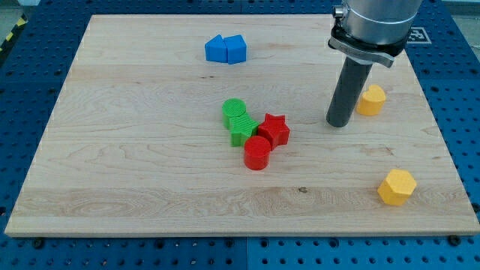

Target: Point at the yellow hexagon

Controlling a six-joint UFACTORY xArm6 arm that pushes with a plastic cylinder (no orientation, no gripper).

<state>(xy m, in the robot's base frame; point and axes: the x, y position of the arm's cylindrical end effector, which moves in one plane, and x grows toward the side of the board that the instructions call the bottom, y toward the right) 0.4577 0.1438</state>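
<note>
One yellow hexagon (397, 187) flat, view's lower right; my tip (340, 124) well apart; no jaws visible.

my tip (339, 124) just beside, perhaps touching, upper yellow heart (371, 100)

I have one camera, raised beyond the near edge of the wooden board (150, 187), looking down and across it; the whole board fits, blue table (30, 45) around.

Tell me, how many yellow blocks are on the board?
2. One yellow block sits at the view's right, just right of my tip, partly hidden behind the rod. The other yellow block lies near the view's bottom right corner. None seems fully hidden.
</note>
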